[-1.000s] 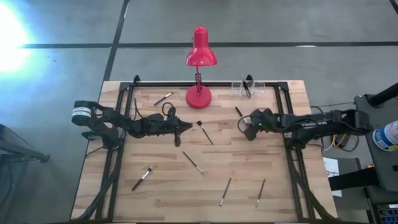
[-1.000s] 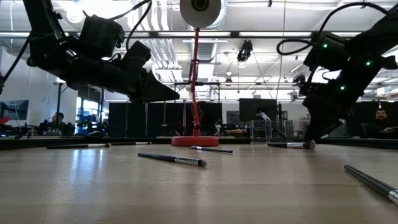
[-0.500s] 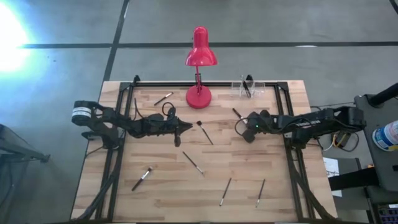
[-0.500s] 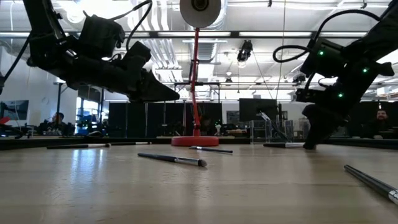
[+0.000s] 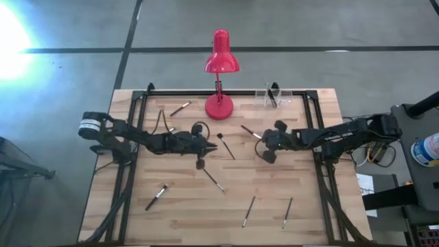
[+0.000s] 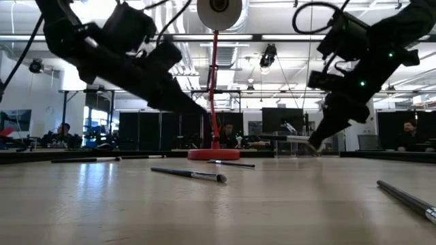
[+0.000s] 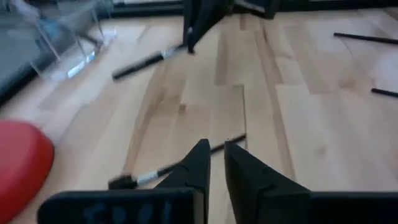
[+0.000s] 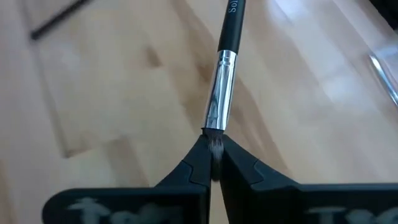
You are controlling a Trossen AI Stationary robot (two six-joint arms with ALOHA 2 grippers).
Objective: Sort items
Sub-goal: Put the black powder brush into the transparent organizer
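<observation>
The right gripper (image 5: 264, 145) has just lifted a dark-handled, silver-ferruled brush (image 8: 222, 81) off the boards, fingers pinched on its bristles, at four o'clock from the red desk lamp's base (image 5: 219, 106). One item is underway. The left gripper (image 7: 213, 163), nearly closed and empty, has dipped toward the centre. I count seven brushes loose on the table and one or two in the clear holder (image 5: 274, 97).

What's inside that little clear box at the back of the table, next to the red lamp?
The clear box holds at least one dark brush, leaning inside it. Its walls are see-through but glary, so whether more brushes lie in it cannot be told. The red lamp stands beside it.
</observation>
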